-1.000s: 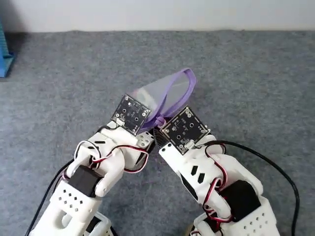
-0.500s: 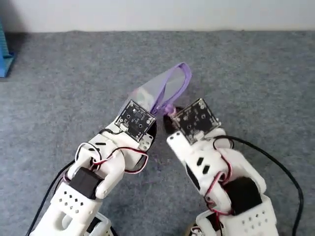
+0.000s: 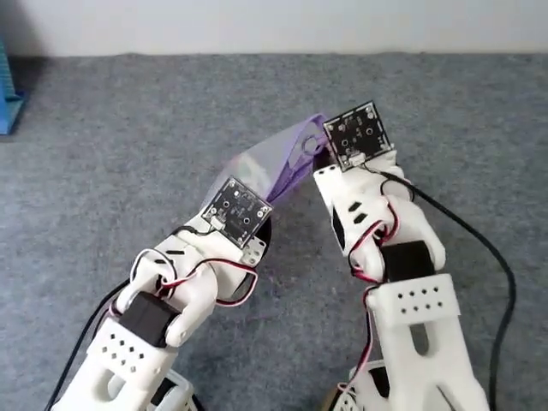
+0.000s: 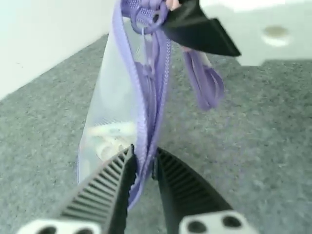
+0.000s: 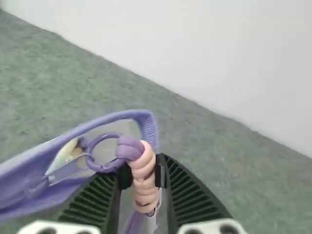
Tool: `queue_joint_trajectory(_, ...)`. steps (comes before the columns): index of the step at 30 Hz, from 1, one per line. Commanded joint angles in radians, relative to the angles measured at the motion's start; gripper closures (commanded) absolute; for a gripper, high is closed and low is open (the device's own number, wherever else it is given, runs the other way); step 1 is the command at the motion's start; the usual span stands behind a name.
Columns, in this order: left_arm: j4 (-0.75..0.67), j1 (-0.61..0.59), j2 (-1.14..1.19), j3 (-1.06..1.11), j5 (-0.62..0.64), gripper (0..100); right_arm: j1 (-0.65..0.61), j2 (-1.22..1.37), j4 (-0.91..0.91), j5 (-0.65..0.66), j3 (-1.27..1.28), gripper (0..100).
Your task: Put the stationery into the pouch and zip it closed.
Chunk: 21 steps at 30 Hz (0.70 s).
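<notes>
A clear pouch [image 3: 259, 161] with a purple zipper hangs above the grey mat between the two arms. My left gripper [image 4: 144, 166] is shut on the near end of the pouch's zipper edge [image 4: 141, 97]. Pale stationery [image 4: 108, 139] shows through the clear side. At the far end, my right gripper [image 5: 141, 179] is shut on the zip pull [image 5: 142, 168], a pink coil on a purple ring [image 5: 102, 151]. In the high view the right gripper [image 3: 315, 152] sits at the pouch's far right tip. A purple strap loop [image 4: 205, 80] dangles below the right gripper's black finger [image 4: 195, 30].
A blue object [image 3: 7, 94] stands at the far left edge of the mat. A white wall [image 3: 274, 26] runs along the back. Grey mat [image 3: 445, 111] lies open to the right and the left of the arms.
My right gripper has travelled from beside the left gripper out to the pouch's far end, taking the zip pull with it. The left gripper has held its place on the pouch.
</notes>
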Motion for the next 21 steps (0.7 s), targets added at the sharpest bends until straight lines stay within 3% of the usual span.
queue_joint_trajectory(1, 0.04, -0.015, -0.012, -0.024, -0.006, 99, 0.082, 0.065, -0.094, 0.031, -0.044, 99.1)
queue_joint_trajectory(9, 0.04, -0.017, -0.012, -0.024, -0.005, 99, 0.17, 0.272, -0.257, 0.069, -0.08, 99.1)
queue_joint_trajectory(17, 0.038, -0.017, -0.012, -0.024, -0.005, 99, 0.289, 0.55, -0.257, 0.063, -0.31, 99.1)
queue_joint_trajectory(21, 0.031, -0.017, -0.012, -0.025, -0.005, 99, 0.277, 0.562, -0.183, 0.06, -0.359, 99.1)
